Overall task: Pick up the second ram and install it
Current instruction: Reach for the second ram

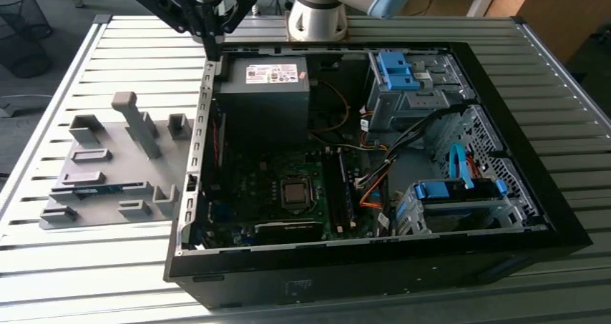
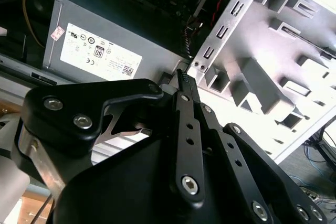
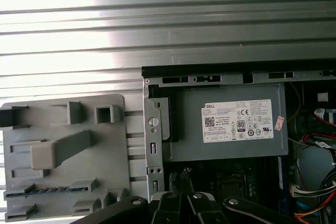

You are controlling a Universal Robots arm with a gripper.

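Your gripper (image 1: 212, 51) is hovering closed and empty over the case wall (image 1: 202, 124). The second ram (image 3: 50, 189) is lying in the grey holder (image 3: 113, 145). I am judging it light, stiff, fragile: take its long edges.

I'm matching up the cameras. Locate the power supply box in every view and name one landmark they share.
Exterior view: power supply in the case's far corner, toward the exterior view's left.
Second wrist view: power supply beside the case's slotted metal wall.
First wrist view: power supply inside the case corner, grey holder tray alongside outside.
Shared landmark: the white label on it.
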